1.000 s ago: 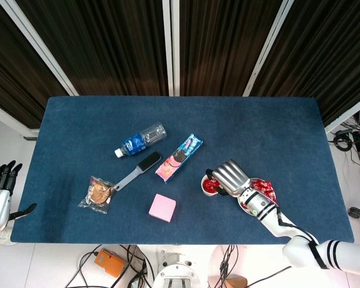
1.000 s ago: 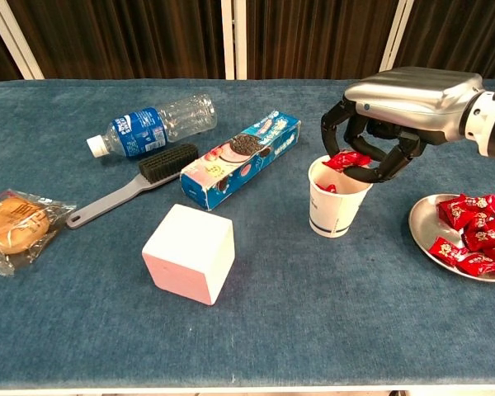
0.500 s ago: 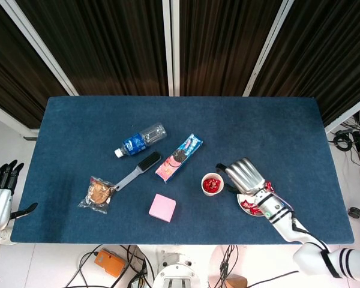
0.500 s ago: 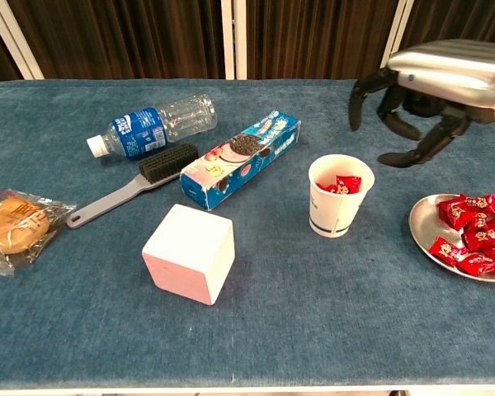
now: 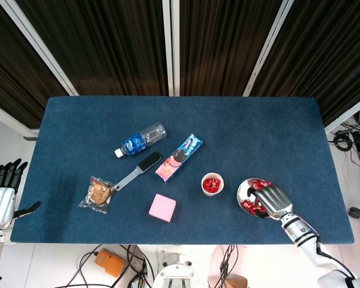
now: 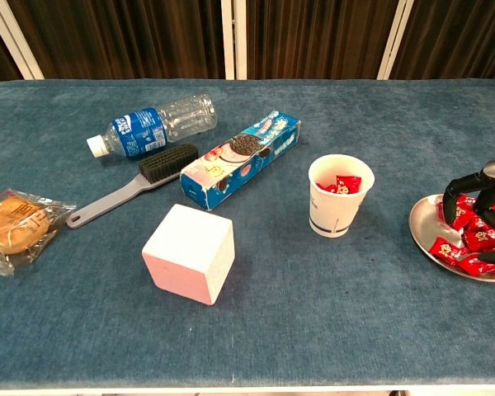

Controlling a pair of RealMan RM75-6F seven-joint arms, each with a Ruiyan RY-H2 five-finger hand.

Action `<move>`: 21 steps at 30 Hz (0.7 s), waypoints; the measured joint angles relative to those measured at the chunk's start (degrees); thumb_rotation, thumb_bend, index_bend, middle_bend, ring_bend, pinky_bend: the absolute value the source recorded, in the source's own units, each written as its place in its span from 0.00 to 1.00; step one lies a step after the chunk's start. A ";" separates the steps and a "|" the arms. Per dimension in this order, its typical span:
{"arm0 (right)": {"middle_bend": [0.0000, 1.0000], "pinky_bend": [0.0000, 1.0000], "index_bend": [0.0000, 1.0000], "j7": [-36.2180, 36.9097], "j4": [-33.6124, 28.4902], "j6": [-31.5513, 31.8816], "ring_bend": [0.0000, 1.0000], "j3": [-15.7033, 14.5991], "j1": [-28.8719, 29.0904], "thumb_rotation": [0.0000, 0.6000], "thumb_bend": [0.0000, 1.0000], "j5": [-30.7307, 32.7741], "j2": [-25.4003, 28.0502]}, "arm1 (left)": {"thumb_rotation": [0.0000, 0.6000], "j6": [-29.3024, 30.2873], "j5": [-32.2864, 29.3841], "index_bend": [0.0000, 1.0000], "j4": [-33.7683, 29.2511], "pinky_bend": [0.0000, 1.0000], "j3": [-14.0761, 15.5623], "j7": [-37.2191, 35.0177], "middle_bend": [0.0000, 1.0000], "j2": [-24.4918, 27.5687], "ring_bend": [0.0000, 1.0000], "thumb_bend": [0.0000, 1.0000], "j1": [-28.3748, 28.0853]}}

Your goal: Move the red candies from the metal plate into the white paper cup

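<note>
- One blue table (image 5: pixel 276 132), with everything spread across it.
- Right hand (image 5: pixel 271 200) over the metal plate (image 6: pixel 422 233), fingers (image 6: pixel 455 188) curled down among the red candies (image 6: pixel 472 239); whether it has one pinched, I cannot tell.
- Left hand (image 5: pixel 0 201) off the table's left edge, fingers apart, holding nothing.
- One pink block (image 6: pixel 189 253), one biscuit box (image 6: pixel 239 158), one water bottle (image 6: pixel 153 124), one brush (image 6: pixel 132 185), one wrapped bun (image 6: pixel 15 224).
- One white paper cup (image 6: pixel 338 196) left of the plate, red candy inside.
</note>
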 measured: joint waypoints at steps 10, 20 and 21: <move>0.84 1.00 0.49 -0.39 1.50 -2.88 1.00 1.58 0.05 1.00 0.38 3.34 -2.48 | 1.00 0.29 -0.19 0.05 0.25 0.00 0.19 -0.33 0.00 -0.09 0.00 0.00 0.38; 0.84 1.00 0.50 -1.19 2.05 -5.06 1.00 2.75 1.06 1.00 0.39 4.64 -3.84 | 1.00 0.15 -0.42 0.05 0.97 0.00 0.12 -0.95 0.00 -0.11 0.00 0.00 0.39; 0.84 1.00 0.50 -1.33 2.08 -5.31 1.00 2.82 1.19 1.00 0.39 4.73 -3.96 | 1.00 0.17 -0.43 0.05 1.03 0.00 0.11 -1.00 0.00 -0.11 0.00 0.00 0.40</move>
